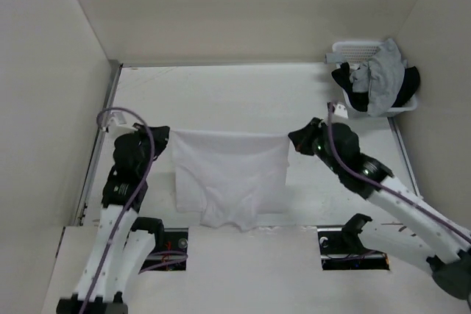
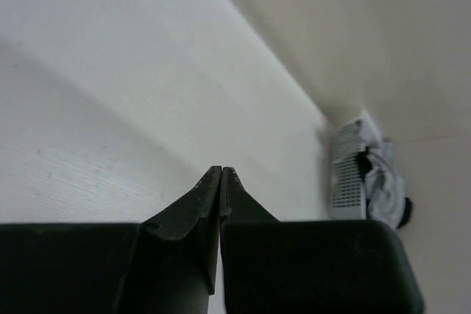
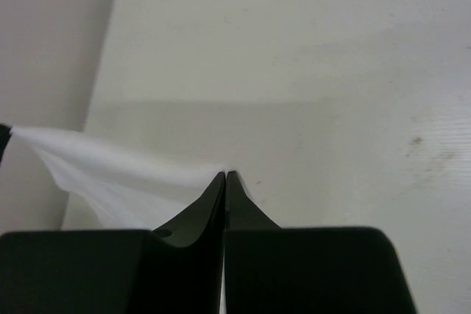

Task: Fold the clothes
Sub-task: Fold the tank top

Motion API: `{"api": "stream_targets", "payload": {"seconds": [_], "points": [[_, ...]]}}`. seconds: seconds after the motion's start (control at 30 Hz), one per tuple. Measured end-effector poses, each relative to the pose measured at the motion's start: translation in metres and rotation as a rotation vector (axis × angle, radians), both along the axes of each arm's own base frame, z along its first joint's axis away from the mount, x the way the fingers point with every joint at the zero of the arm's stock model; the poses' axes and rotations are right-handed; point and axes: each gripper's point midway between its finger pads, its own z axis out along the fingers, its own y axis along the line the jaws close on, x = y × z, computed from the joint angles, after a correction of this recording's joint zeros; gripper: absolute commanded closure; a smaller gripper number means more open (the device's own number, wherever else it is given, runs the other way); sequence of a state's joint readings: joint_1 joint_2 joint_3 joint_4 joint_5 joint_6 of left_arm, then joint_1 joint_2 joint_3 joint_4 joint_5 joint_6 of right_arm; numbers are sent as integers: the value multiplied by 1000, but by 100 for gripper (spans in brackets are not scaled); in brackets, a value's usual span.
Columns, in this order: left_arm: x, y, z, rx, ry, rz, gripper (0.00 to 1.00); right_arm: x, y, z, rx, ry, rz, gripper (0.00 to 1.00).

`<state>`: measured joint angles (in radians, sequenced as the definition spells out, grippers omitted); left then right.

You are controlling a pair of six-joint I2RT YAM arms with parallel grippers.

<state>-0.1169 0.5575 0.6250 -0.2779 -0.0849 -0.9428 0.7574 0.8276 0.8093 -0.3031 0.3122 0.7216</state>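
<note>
The clothes [image 1: 232,170], a plain white T-shirt, hang stretched flat between my two grippers, the top edge taut and the lower part draping to the table near its front edge. My left gripper [image 1: 165,137] is shut at the shirt's upper left corner. In the left wrist view its fingertips [image 2: 221,170] are pressed together and no cloth shows. My right gripper [image 1: 293,140] is shut on the upper right corner. In the right wrist view the white fabric [image 3: 110,174] runs leftward from the closed tips [image 3: 225,174].
A white slatted basket [image 1: 353,49] stands in the far right corner, holding a grey garment [image 1: 386,75] and a black garment [image 1: 344,82]; it also shows as the basket [image 2: 344,174] in the left wrist view. Walls enclose the table on three sides. Two cut-outs [image 1: 171,240] sit by the arm bases.
</note>
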Motion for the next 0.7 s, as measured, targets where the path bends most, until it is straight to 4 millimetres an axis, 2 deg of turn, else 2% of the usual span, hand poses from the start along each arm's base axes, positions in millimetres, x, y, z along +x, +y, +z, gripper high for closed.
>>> {"api": "stream_targets", "payload": {"seconds": [0.13,0.2,0.23,0.3,0.4,0.5,0.6,0.7], "points": [[55,-4,-74,12,203,17,100,72,-7,-78,-46,189,-61,99],[79,-5,-104,22,271,28,100,97,-4,-111,-64,277,-57,99],[92,-6,-117,27,301,34,100,110,-2,-123,-66,311,-52,99],[120,-6,-132,33,333,46,100,139,5,-132,-56,340,-38,99],[166,-9,-130,27,309,52,100,191,11,-122,-14,308,-30,99],[193,-11,-113,17,242,53,100,218,8,-105,21,259,-31,99],[197,-12,-100,8,194,54,100,222,2,-96,38,229,-33,98],[180,-11,-94,-5,164,53,100,204,-2,-102,41,232,-26,98]]}}
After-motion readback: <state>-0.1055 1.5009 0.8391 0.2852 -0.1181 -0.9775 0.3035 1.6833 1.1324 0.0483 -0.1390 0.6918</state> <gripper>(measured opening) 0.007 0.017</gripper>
